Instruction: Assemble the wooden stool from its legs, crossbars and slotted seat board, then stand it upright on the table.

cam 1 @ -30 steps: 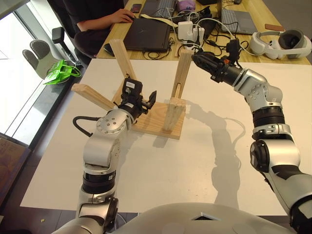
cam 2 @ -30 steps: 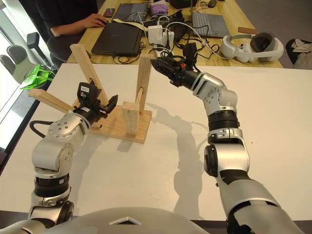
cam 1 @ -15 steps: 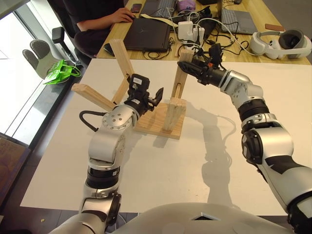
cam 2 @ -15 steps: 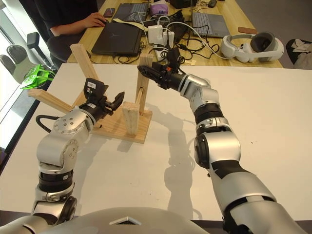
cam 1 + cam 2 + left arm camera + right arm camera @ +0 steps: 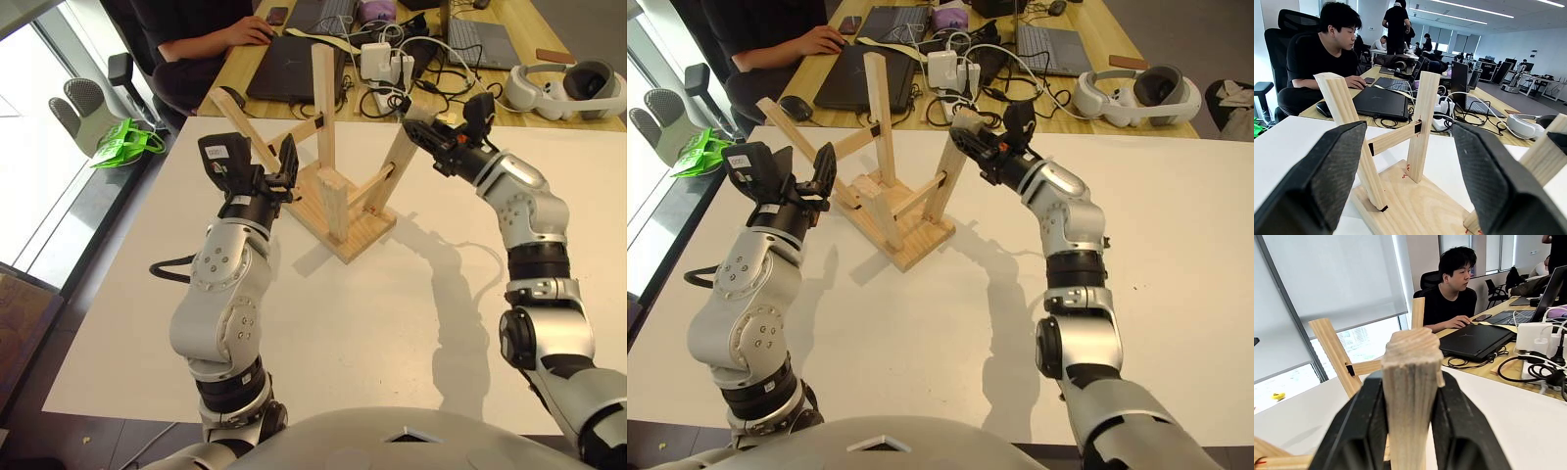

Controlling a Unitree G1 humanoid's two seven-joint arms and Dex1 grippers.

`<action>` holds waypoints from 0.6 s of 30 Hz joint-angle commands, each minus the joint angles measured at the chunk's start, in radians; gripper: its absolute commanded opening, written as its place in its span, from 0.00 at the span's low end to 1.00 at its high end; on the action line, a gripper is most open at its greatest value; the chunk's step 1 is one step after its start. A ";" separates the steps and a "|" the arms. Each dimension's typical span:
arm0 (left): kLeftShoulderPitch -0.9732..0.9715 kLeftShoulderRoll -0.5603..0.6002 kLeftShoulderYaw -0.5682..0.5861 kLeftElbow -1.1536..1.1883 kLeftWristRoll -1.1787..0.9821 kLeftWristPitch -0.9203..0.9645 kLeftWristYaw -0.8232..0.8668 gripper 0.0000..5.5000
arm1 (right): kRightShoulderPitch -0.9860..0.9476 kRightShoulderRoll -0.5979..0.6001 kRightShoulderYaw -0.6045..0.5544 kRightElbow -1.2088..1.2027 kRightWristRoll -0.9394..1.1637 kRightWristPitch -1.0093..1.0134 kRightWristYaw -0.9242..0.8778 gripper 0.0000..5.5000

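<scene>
The stool (image 5: 333, 186) sits upside down near the far side of the white table (image 5: 441, 323), with its seat board (image 5: 367, 230) flat on the surface and its legs in the air. The right pincer (image 5: 416, 132) is clamped on the top end of the right-hand leg (image 5: 392, 171), wood squeezed between both jaws. The left pincer (image 5: 253, 166) is wide open just beside the stool and holds nothing, and the leaning left leg (image 5: 245, 127) stands beyond it.

It looks built, so what remains is the flip. Doing it well means getting a second hold first: close the left pincer on that leaning leg, low down near the board. Then lift both sides together and roll it over slowly. A pull on one leg alone could drag it out of its slot. Set all the feet down together.

The count:
- One seat board.
- Four legs: the held one, the leaning one, the tall rear leg (image 5: 324, 98) and the front leg (image 5: 336, 206).
- Two crossbars visible, one at the rear (image 5: 294, 127) and one at the front right (image 5: 370, 186).
</scene>
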 commanded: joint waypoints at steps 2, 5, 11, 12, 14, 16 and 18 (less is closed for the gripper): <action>-0.006 0.002 0.039 -0.031 0.011 0.001 0.031 0.58 | 0.237 -0.004 0.032 -0.508 0.001 0.276 -0.241 0.18; -0.003 0.007 0.059 -0.050 0.011 0.004 0.041 0.58 | 0.325 0.041 0.019 -0.697 -0.018 0.370 -0.416 0.18; 0.009 0.004 0.054 -0.055 0.022 -0.006 0.050 0.58 | 0.449 0.175 0.007 -0.820 -0.034 0.384 -0.650 0.18; 0.014 0.002 0.049 -0.053 0.024 -0.009 0.048 0.58 | 0.467 0.198 0.010 -0.825 -0.021 0.376 -0.660 0.18; 0.024 0.000 0.044 -0.051 0.025 -0.012 0.046 0.58 | 0.487 0.231 0.013 -0.831 0.005 0.351 -0.667 0.18; 0.025 0.000 0.046 -0.044 0.024 -0.016 0.045 0.58 | 0.493 0.263 -0.001 -0.831 0.053 0.320 -0.654 0.27; 0.024 0.001 0.047 -0.039 0.023 -0.020 0.044 0.58 | 0.494 0.279 -0.019 -0.837 0.096 0.301 -0.642 0.31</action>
